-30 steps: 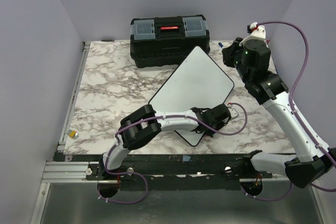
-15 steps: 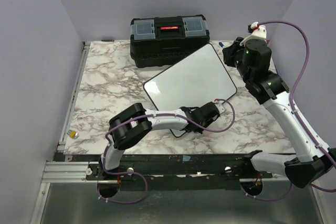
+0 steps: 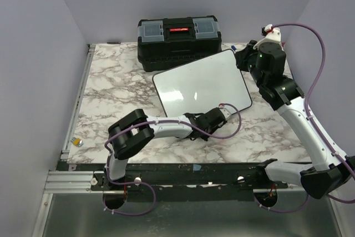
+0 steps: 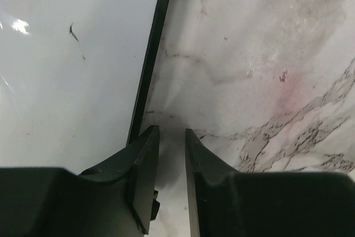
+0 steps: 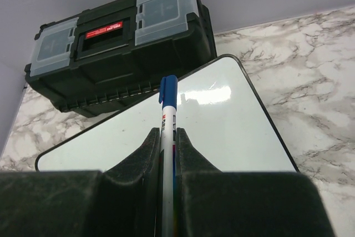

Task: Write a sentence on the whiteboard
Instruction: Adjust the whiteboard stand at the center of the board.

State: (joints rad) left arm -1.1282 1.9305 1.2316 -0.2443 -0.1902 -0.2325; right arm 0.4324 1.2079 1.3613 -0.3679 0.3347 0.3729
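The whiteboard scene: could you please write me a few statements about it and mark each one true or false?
1. No words are written on the whiteboard. True.
2. The right gripper holds a marker with a red cap. False: the cap is blue.
3. The toolbox stands open. False: it is shut.
4. The left gripper sits at the whiteboard's near edge, beside its black rim. True.
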